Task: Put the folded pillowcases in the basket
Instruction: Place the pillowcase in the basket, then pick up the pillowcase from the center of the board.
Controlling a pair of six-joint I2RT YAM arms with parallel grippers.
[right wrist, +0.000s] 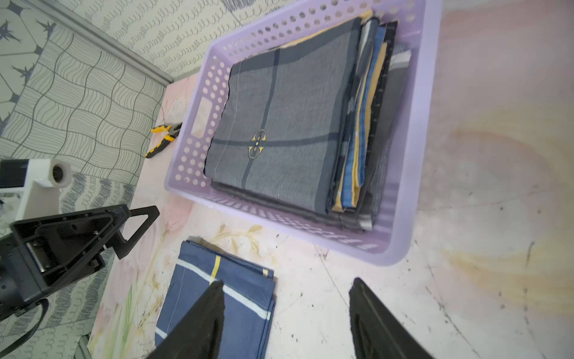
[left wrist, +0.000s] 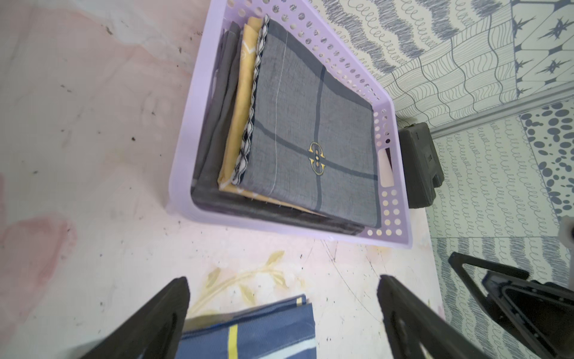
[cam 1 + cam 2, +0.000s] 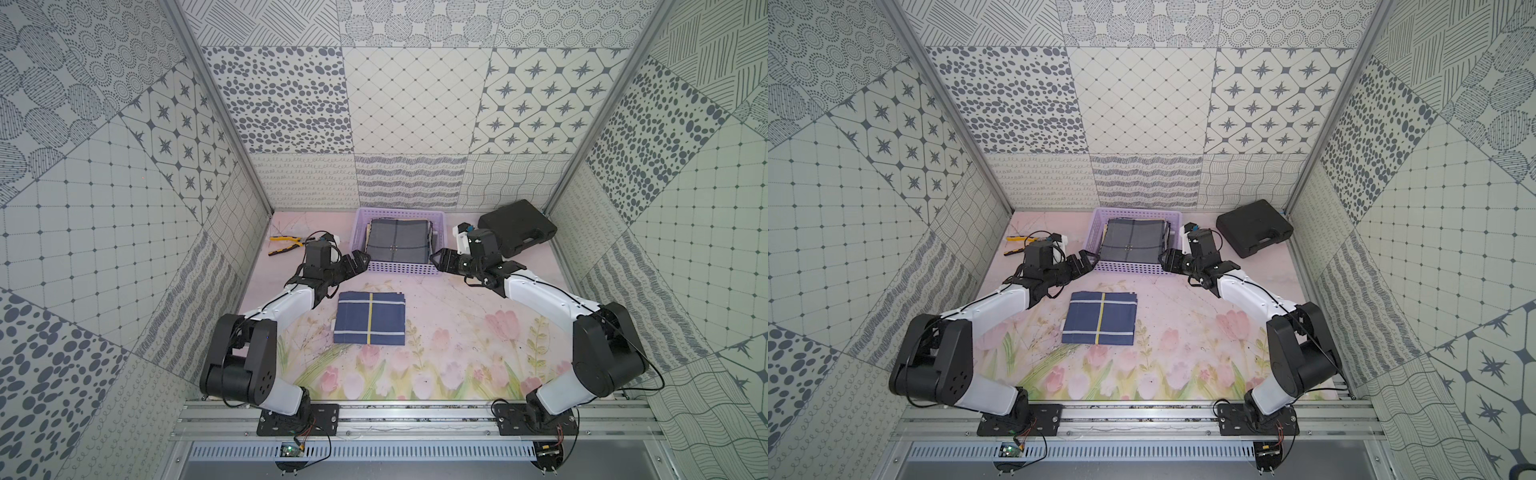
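We see the gray folded pillowcase [image 3: 397, 241] [image 3: 1133, 241] lying flat inside the lilac basket [image 3: 395, 269] [image 3: 1129, 269], on top of a stack of other folded cloths. In the wrist views a yellow layer [image 2: 239, 124] and darker gray and blue layers stick out at the stack's edges beneath it [image 1: 279, 124]. The left gripper [image 3: 359, 262] [image 2: 282, 279] hangs just off the basket's near left corner with its jaws spread wide and nothing between them. The right gripper [image 3: 436, 257] [image 1: 287, 281] sits just off the near right corner, its jaws also apart and empty. Between the two arms, in front of the basket and apart from it, a blue folded cloth [image 3: 370, 318] [image 3: 1100, 318] with a yellow stripe lies flat on the floral table [image 3: 457, 332]. Yellow-handled pliers [image 3: 286, 244] [image 1: 163, 138] rest on the table left of the basket, behind the left wrist. A black case [image 3: 517, 232] [image 2: 419, 164] stands at the far right corner, close behind the right wrist. Neither of them touches the basket, and we see nothing lying over its open top.
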